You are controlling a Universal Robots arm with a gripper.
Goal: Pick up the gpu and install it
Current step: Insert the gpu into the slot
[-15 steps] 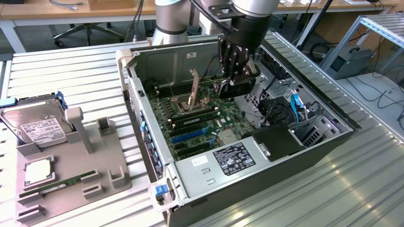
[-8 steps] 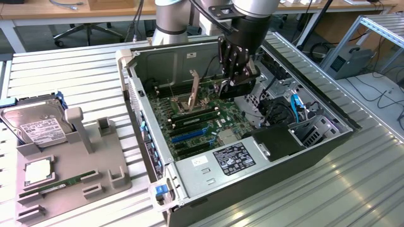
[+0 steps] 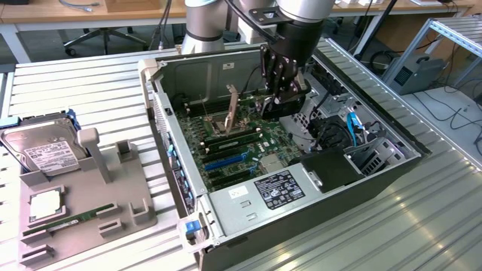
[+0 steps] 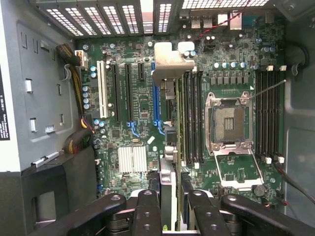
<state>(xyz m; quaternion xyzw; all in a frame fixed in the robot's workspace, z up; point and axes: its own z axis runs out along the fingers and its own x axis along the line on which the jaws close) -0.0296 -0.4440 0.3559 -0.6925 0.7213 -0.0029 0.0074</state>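
Counter (image 3: 90, 79): slatted metal, carrying all below. Computer case (image 3: 226, 209): side open, motherboard (image 4: 142, 103) exposed. Grey parts tray (image 3: 121, 197): hard drive (image 3: 45, 149) and memory stick (image 3: 68, 220) remain seated. Claw (image 4: 171, 196): inside the case, narrowed on the gpu (image 4: 167, 147). Gpu: edge-on above the expansion slots, bracket (image 4: 170, 61) toward the rear vents. Status: pickup done; card looks not yet seated.

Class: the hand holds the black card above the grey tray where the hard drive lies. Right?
No. The exterior view shows the hand holding the card inside the open computer case; the hard drive does lie on the grey tray.
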